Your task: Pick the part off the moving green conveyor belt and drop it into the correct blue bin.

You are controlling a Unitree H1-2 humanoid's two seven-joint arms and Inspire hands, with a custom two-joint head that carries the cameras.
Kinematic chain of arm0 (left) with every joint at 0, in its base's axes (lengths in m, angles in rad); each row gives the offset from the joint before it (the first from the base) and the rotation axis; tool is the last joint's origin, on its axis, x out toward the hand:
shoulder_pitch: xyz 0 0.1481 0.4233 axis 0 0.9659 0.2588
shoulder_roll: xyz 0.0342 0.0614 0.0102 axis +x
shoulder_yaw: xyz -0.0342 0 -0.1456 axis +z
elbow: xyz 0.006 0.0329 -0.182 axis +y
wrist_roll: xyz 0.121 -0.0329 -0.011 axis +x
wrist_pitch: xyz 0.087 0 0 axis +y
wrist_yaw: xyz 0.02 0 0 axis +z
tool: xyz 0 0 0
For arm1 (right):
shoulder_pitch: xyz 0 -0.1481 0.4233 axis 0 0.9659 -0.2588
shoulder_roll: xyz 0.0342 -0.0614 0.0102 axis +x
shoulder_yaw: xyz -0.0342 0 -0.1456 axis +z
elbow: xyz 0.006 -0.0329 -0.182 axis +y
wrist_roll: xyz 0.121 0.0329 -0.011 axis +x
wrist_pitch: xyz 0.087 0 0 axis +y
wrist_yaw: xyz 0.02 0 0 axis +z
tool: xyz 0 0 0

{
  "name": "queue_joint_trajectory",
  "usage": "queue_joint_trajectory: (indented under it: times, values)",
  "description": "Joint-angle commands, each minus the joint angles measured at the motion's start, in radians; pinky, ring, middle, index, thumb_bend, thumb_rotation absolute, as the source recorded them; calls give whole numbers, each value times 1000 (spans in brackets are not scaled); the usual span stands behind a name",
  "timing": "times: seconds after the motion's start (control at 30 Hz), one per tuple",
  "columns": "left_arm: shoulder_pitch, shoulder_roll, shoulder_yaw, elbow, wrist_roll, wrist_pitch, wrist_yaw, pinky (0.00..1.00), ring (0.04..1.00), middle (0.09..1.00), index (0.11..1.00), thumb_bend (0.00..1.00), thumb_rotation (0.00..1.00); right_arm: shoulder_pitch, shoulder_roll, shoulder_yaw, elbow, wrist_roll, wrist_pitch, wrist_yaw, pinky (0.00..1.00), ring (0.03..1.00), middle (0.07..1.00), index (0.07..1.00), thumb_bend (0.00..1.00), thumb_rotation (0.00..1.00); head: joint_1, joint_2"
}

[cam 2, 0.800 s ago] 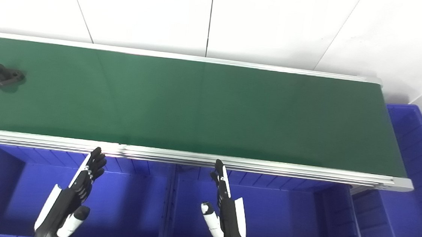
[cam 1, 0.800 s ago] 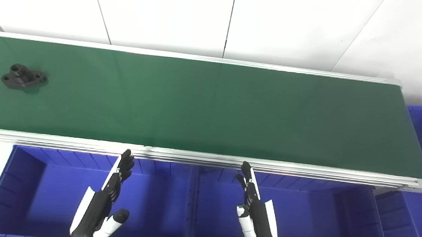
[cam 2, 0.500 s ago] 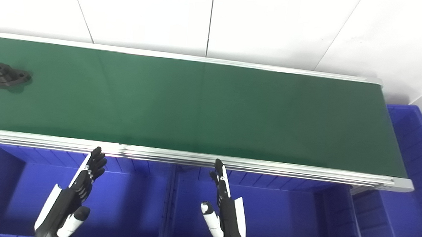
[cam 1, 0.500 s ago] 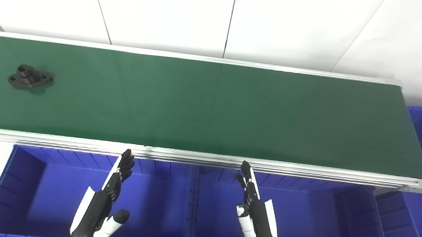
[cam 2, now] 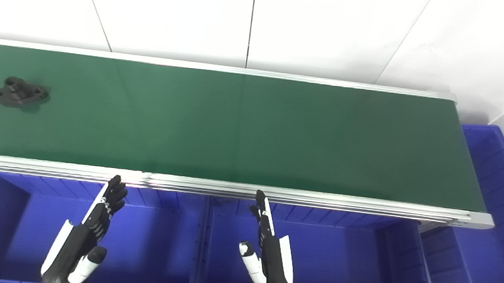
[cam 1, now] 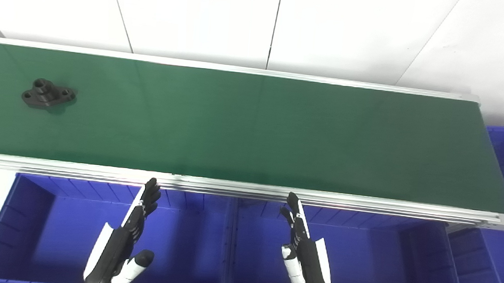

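Part (cam 1: 48, 97) aside for a moment, we begin with our hands: the left hand (cam 1: 124, 244) hangs released, fingers straight and spread, over the blue bin (cam 1: 26, 213) just below the conveyor belt (cam 1: 253, 128). Our right hand (cam 1: 303, 258) is likewise released, fingers extended, over the neighbouring blue bin (cam 1: 374, 250) beneath the belt's near rail. Farther out, we see the part lying flat on the belt near its left end, well apart from both hands: a black flanged piece with a raised round boss and holes in its lobes.
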Motion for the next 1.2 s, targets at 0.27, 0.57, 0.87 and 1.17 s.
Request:
queue_joint_trajectory:
  times: [0.27, 0.57, 0.87, 1.17]
  values:
    - [9, 7, 0, -30, 5, -12, 17, 958, 975, 992, 1000, 944, 935, 10, 16, 3, -29, -1, -18, 5, 997, 945, 988, 1000, 919, 1000, 1, 2]
    - [3, 5, 0, -19, 10, -28, 20, 942, 969, 989, 1000, 941, 938, 5, 15, 1, -21, -2, -21, 5, 998, 948, 990, 1000, 919, 1000, -2, 0]
    - [0, 4, -1, -11, 11, -27, 21, 947, 973, 995, 1000, 943, 935, 2, 15, -2, -12, 2, -20, 5, 999, 946, 989, 1000, 927, 1000, 8, -18]
    - [-28, -19, -22, 94, 48, -92, 50, 917, 955, 983, 1000, 928, 910, -29, -15, -20, 82, 35, -92, 3, 1000, 960, 998, 1000, 913, 1000, 136, -147]
